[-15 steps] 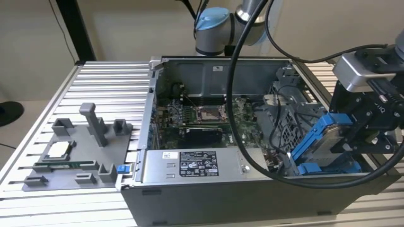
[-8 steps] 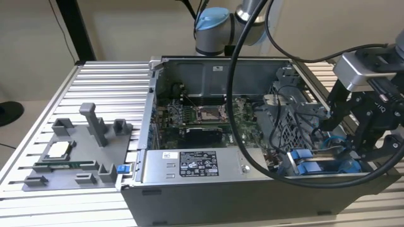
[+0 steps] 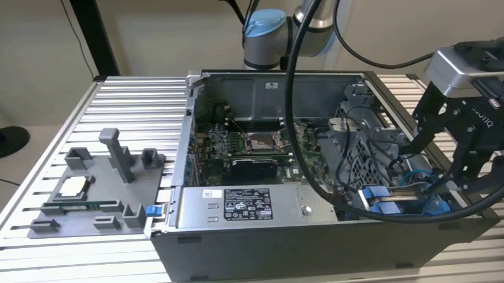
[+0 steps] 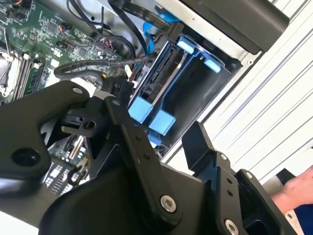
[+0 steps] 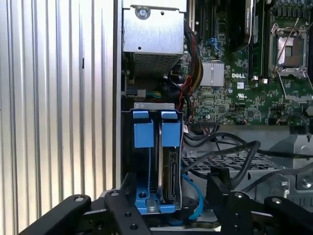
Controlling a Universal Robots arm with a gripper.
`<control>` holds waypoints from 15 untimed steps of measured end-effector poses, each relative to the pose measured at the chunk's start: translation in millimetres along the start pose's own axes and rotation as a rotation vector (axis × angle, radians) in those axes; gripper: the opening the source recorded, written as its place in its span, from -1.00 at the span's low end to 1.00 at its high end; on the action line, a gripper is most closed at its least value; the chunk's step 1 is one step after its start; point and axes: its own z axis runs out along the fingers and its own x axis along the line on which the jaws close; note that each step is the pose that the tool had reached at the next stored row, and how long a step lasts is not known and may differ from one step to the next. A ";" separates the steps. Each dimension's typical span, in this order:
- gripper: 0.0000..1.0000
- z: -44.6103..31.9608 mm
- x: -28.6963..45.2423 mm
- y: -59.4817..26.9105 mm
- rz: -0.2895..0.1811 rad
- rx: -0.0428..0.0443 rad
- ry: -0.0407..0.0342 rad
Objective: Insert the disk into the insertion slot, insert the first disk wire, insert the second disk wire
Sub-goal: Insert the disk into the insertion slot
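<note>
While I am running the arm remotely, the gripper (image 5: 172,182) is hanging directly over the insertion slot (image 5: 142,139), its fingers (image 5: 218,183) standing wide apart, gripping nothing and straddling the bay, one on each side. The disk (image 5: 171,164) is sitting just beneath the gripper, in the slot, at the case (image 3: 260,253) corner on the exterior view's right, against the wall nearest that camera. It is standing on edge, its long axis running parallel to that wall, against the blue tabs (image 5: 170,133), its dark connector edge facing the gripper. I am judging it seated, in the bay nearer the motherboard (image 3: 256,147); the neighbouring bay is holding no drive that I can make out. A blue cable (image 5: 195,194) is curling just beside the disk; I cannot tell whether it is plugged in. Farther along the same wall the power-supply box (image 3: 236,206) is lying, the motherboard beyond it. A person's hand (image 4: 296,188) is hovering over the table (image 3: 134,100) slats outside the case.
</note>
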 end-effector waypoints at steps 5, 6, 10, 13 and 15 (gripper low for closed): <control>1.00 -8.4 -0.9 0.3 0.000 0.0000 -0.0001; 1.00 -8.4 -1.0 0.3 0.000 0.0000 -0.0002; 1.00 -8.6 -1.4 0.3 0.000 0.0000 0.0000; 1.00 -8.6 -1.4 0.2 0.000 0.0000 0.0001; 1.00 -8.6 -1.4 0.2 0.000 0.0000 0.0001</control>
